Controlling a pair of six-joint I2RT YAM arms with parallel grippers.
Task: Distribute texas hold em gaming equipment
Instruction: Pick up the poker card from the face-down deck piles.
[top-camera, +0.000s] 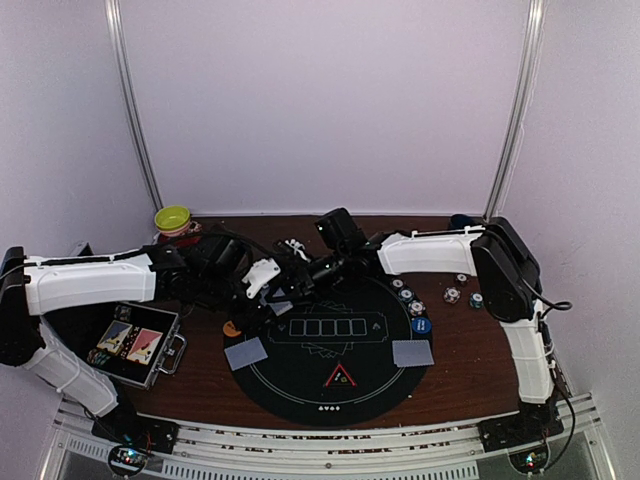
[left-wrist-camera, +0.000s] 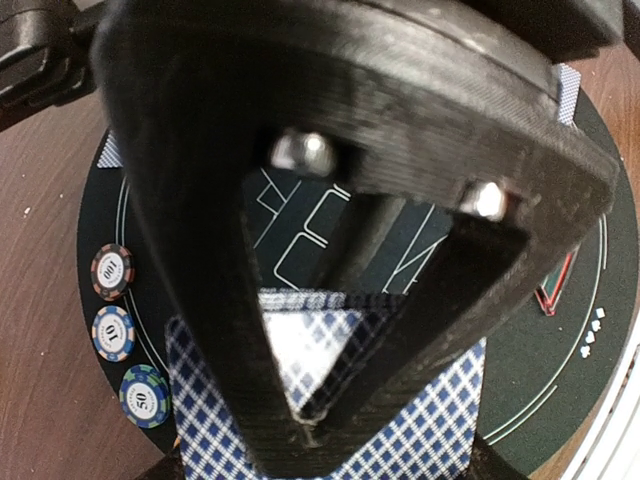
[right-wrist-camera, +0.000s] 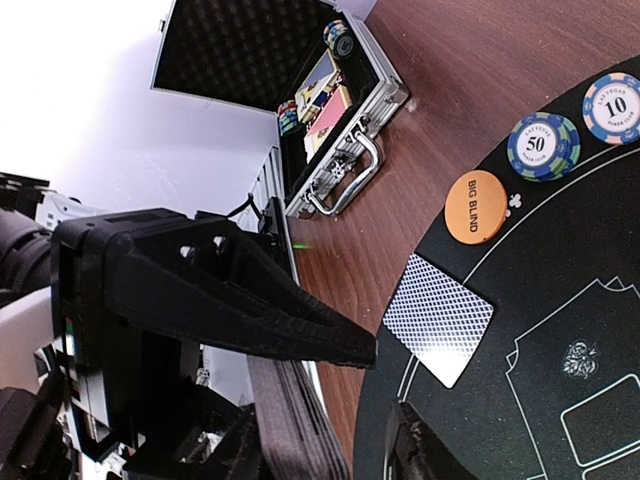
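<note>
The left arm (top-camera: 90, 280) extends from the left edge of the surface (top-camera: 470, 370) and the right arm (top-camera: 430, 252) from the right edge; their ends meet over the far-left part of the round black mat (top-camera: 300, 385). The left jaws are clenched on a stack of playing cards (left-wrist-camera: 450, 420), whose blue-checked back shows under the two fingers (left-wrist-camera: 190, 300) that converge on it. The right jaws stand released, fingertips (right-wrist-camera: 340, 345) apart with surface and mat showing in the gap. A dark layered edge beside them may be that same stack, but the wrist view is too close to be sure

Two single cards lie face down on the mat, one (top-camera: 246, 353) near-left and one (top-camera: 413, 352) near-right. The red triangle marker (top-camera: 340, 377) sits between them, toward the mat's near rim. The orange button (top-camera: 232, 328) lies at the mat's left rim and the blue button (top-camera: 420, 325) at its right rim. Three chips (top-camera: 406, 295) line the far-right rim, and more chips (top-camera: 452, 295) lie on the bare surface toward the right edge

An open metal case (top-camera: 175, 352) sits by the left edge, and a yellow-green bowl (top-camera: 173, 217) stands at the far edge
</note>
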